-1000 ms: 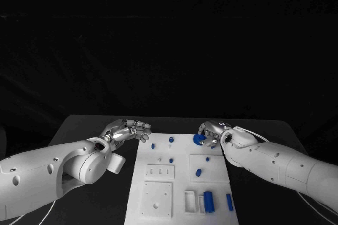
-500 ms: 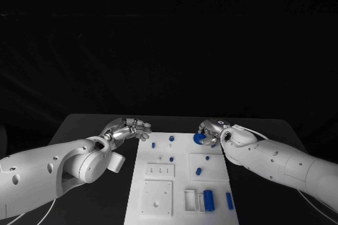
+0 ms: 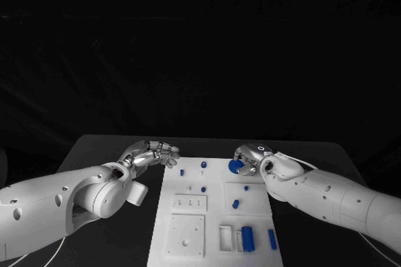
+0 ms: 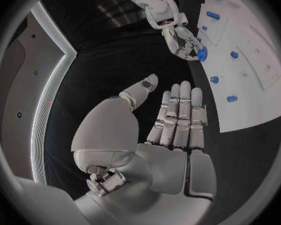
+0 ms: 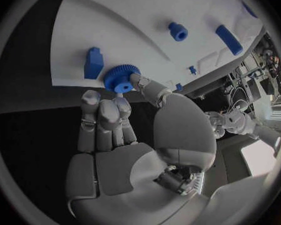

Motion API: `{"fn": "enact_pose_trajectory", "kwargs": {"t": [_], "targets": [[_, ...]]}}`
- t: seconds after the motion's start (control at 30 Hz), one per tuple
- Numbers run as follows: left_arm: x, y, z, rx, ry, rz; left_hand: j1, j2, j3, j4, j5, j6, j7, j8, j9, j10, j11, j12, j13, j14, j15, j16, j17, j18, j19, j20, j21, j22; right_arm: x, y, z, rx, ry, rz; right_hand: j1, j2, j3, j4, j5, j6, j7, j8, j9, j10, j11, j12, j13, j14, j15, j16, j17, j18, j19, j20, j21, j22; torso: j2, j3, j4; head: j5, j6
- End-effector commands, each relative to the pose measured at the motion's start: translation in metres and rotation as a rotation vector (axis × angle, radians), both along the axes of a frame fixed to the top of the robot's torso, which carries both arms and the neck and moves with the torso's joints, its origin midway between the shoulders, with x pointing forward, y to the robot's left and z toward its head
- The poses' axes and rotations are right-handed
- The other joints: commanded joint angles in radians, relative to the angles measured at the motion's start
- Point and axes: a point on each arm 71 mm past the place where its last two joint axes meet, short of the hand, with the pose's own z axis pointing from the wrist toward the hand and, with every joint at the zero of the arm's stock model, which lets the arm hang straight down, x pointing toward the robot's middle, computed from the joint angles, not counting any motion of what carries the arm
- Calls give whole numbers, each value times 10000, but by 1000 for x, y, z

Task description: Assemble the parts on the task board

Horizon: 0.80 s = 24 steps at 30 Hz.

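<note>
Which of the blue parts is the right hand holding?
The blue gear, toothed and round, pinched by the right hand at the task board's far corner; the others lie free.

Dim scene with a black backdrop; the white task board shines brightest, and wrist views bend straight edges.

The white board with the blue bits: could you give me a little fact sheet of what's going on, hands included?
Setting: white task board on a black table
Right hand: holds a blue gear at the board's far right corner
Left hand: holds nothing, fingers held out straight, over the table left of the board
Other parts: a blue block beside the gear; more small blue pieces spread across the board
</note>
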Motion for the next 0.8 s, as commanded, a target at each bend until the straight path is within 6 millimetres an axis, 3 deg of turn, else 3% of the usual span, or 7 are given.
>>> {"fn": "enact_pose_trajectory", "kwargs": {"t": [0.03,0.2,0.4,0.67,0.8], "targets": [[-1,-2,2,-47,-116,-170,-79,20,-19,35,-41,-14,69,-66,11,10,40,-34,7,45,16,-64,11,113,-39,28,-50,-11,-5,7,5,-209,-570,90,-40,85,71,-9,16,633,201,47,136,77,-6,82,20,2,-85,2,16,283,99,-25,39,15,-9,-11,0,7,-7],[-1,-1,2,-46,-127,-146,-76,23,-17,34,-43,-13,67,-67,13,14,40,-37,8,48,15,-66,13,114,-38,27,-50,-11,-12,23,16,-116,-1041,526,-37,47,134,0,-60,681,177,59,157,143,-31,119,38,11,-109,-1,41,283,125,-42,39,25,-6,10,-12,40,-8],[0,-1,2,-30,-130,-110,-77,25,-17,35,-45,-12,65,-68,15,18,39,-40,9,51,15,-68,14,114,-37,26,-50,-11,-22,47,23,325,-1254,1151,-46,-18,296,107,-299,724,154,48,184,233,-55,165,63,24,-134,-19,82,283,165,-64,26,37,-26,-7,-1,72,49],[1,-3,2,-49,-107,-184,-83,26,-19,37,-49,-12,63,-70,17,22,39,-45,11,53,14,-71,16,114,-36,26,-50,-10,-32,88,25,360,-1257,1933,-67,-69,332,152,-428,723,152,31,196,229,-58,144,52,31,-138,-28,105,283,182,-74,21,47,-4,2,19,177,101],[1,-3,2,-46,-112,-169,-86,23,-21,38,-51,-11,63,-71,19,23,39,-47,11,55,14,-73,17,114,-35,27,-50,-10,-32,98,24,296,-1342,2018,-79,-101,334,162,-443,712,155,21,197,210,-55,121,40,31,-137,-34,109,283,182,-75,17,50,6,2,25,169,133]]}}
